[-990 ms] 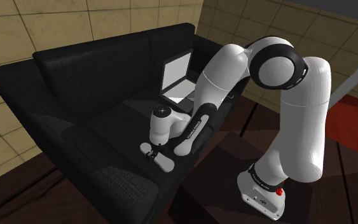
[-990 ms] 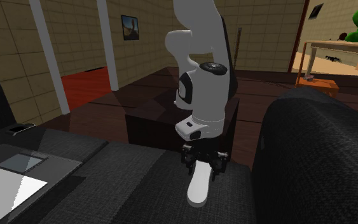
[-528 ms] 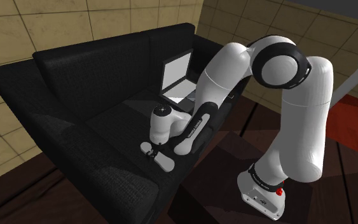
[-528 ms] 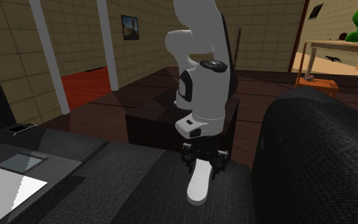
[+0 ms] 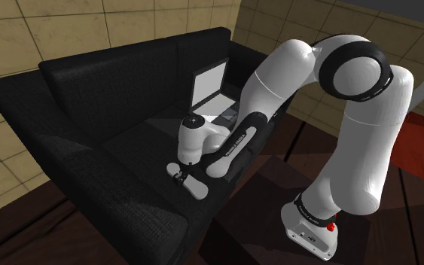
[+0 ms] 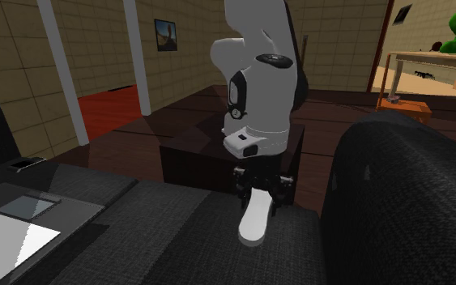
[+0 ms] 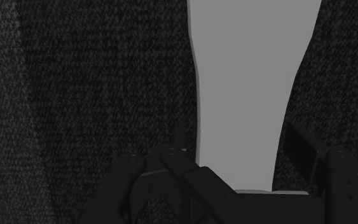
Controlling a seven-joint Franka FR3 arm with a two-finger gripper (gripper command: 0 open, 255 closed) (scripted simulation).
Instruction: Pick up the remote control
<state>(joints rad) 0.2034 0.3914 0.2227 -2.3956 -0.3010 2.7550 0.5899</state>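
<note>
Shoulder view: white remote is over the black sofa seat, near its front edge. Open laptop sits further back to the right. Gripper is on the remote's left end.

2nd ext view: gripper points down, pinching the remote at its top end. Remote's tilted, low end right at the cushion, can't tell if it's touching.

Wrist view: remote looks grey here and runs away btwn the fingers, clasped at its narrow end, w/ sofa fabric behind.
</note>
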